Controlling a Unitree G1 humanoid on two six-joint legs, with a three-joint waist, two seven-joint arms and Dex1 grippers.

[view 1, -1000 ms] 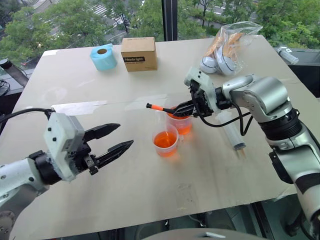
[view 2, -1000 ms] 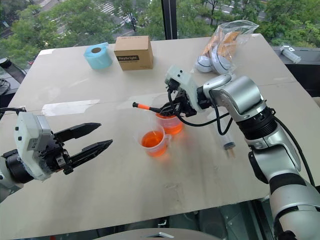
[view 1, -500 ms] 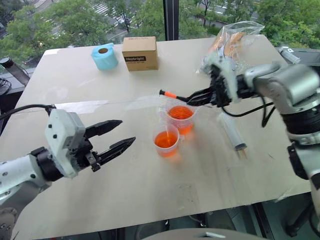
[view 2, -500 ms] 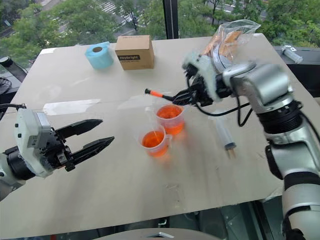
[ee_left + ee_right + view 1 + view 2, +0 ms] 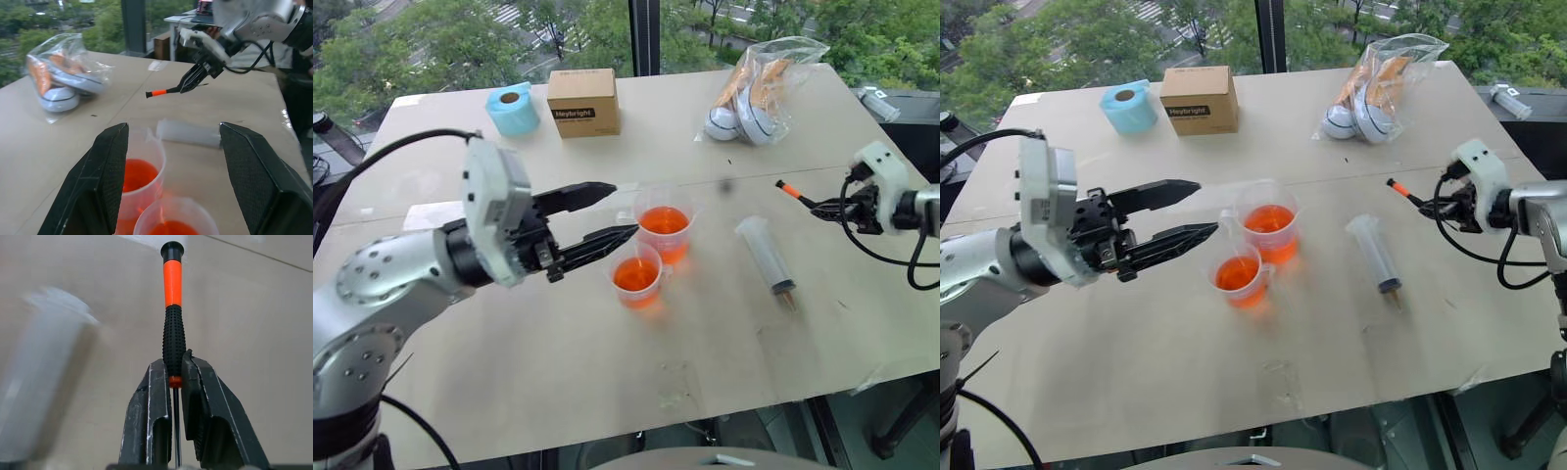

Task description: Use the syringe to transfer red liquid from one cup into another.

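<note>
Two clear cups of orange-red liquid stand mid-table: the taller cup (image 5: pixel 664 223) and, in front of it, the shorter handled cup (image 5: pixel 637 279). The syringe (image 5: pixel 766 253) lies flat to their right, its tip toward the table's front edge. My left gripper (image 5: pixel 625 208) is open and level just left of the cups, its fingertips close to the taller cup's rim; in the left wrist view both cups (image 5: pixel 142 171) sit between its fingers (image 5: pixel 105 181). My right gripper (image 5: pixel 819 209) is off to the right of the syringe, shut on a thin orange-and-black screwdriver (image 5: pixel 173 323).
At the back of the table (image 5: pixel 558 392) are a blue tape roll (image 5: pixel 515 108), a cardboard box (image 5: pixel 583 103) and a plastic bag of items (image 5: pixel 759 83). A strip of clear tape lies near the front edge.
My right gripper has swung far to the right with the screwdriver, away from above the cups. My left gripper has moved right and up to the cups.
</note>
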